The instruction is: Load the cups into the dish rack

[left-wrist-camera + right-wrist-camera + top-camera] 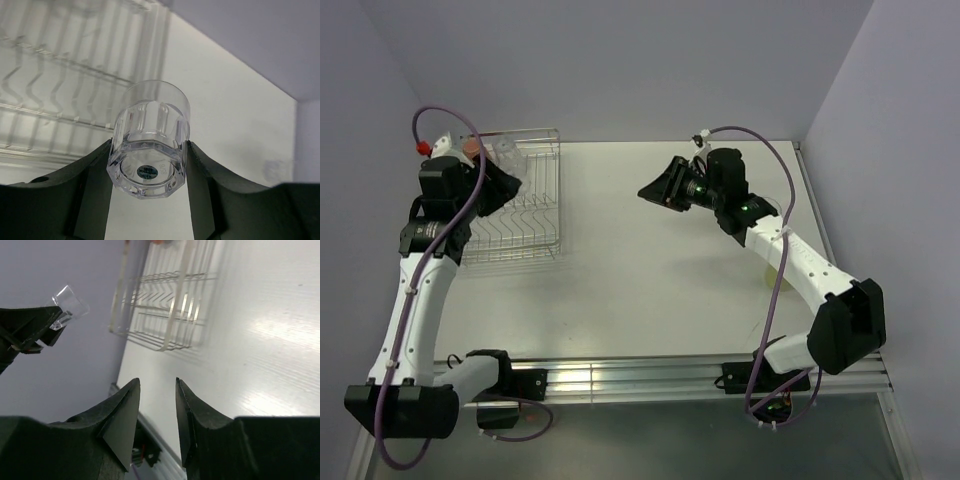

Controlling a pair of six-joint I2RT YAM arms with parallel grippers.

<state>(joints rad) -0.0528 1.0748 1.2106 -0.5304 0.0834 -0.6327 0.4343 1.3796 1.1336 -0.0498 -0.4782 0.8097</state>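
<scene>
I see left gripper (148, 146) clamped on clear tumbler (150, 132), above dish rack (535, 215) at far-left corner of table (650, 290). Right gripper (157, 382) empty, jaws narrowly apart, near far edge.

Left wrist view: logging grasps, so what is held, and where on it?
The left gripper holds a clear tumbler by its lower sides, near the base; the right gripper holds nothing.

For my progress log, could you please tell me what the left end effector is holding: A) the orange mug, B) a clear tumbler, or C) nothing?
B: in the left wrist view the left end effector grips a tumbler by its sides, base towards the camera.
</scene>
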